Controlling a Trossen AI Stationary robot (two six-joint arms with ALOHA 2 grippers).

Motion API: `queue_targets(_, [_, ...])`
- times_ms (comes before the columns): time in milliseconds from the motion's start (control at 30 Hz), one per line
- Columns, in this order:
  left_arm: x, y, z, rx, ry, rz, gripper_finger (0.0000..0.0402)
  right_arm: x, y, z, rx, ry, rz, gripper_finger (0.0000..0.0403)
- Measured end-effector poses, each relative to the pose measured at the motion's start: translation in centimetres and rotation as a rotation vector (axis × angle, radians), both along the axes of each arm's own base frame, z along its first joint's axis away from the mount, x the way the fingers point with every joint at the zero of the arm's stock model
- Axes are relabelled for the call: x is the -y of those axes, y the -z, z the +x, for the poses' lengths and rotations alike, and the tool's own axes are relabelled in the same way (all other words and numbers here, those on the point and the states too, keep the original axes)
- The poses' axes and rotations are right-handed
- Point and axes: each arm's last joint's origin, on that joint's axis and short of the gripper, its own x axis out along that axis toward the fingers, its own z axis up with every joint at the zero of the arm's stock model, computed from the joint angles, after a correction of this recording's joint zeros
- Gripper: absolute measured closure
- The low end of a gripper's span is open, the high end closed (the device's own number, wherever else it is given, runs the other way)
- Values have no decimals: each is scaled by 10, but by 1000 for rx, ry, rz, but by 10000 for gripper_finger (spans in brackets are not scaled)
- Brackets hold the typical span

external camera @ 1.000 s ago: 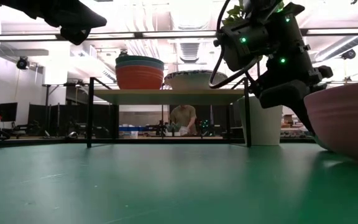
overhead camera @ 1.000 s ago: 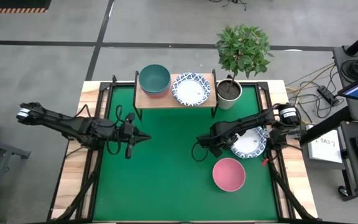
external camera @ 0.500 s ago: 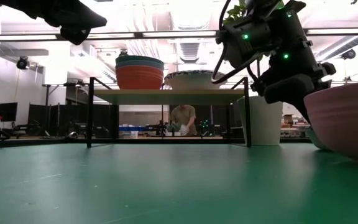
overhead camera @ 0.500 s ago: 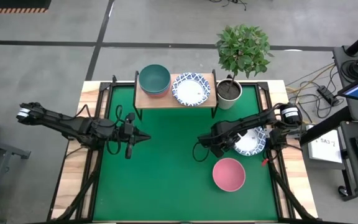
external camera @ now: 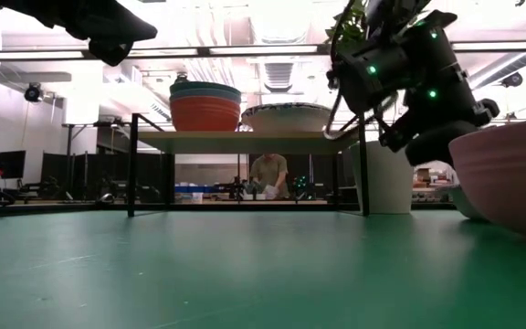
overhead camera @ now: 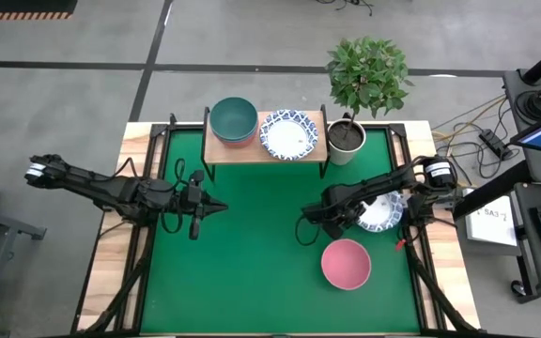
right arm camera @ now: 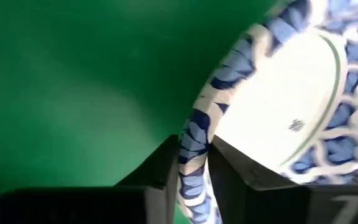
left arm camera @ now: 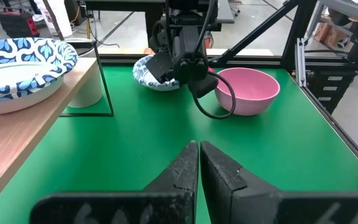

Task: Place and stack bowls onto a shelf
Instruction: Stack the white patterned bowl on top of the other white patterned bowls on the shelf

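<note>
Bowls are your job here, and the patterned bowl at the worktop's right side now has its blue rim pinched between the right end effector's fingers; half a second ago those fingers stood no wider. That suggests the pick is still under way and the carry to the shelf comes next. You'll find the bowl tilted and partly under the right arm, just above the pink bowl, which sits untouched near the front. On the shelf, a teal-topped stack fills the left half and another patterned bowl the right. Your left end effector hovers clenched and empty over the worktop's left middle.
</note>
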Motion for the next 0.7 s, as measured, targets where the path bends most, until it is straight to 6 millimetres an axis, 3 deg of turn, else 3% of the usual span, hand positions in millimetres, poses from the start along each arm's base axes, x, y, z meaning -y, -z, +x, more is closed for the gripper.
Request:
queue_targets(200, [0,-1,0,6,0,-1,402,-2,-23,19,111,-77,48,387])
queue_targets(433, [0,-1,0,6,0,-1,402,-4,-50,48,338,-182,62,370])
queue_targets(700, [0,-1,0,6,0,-2,402,-8,-54,79,638,-261,79,367])
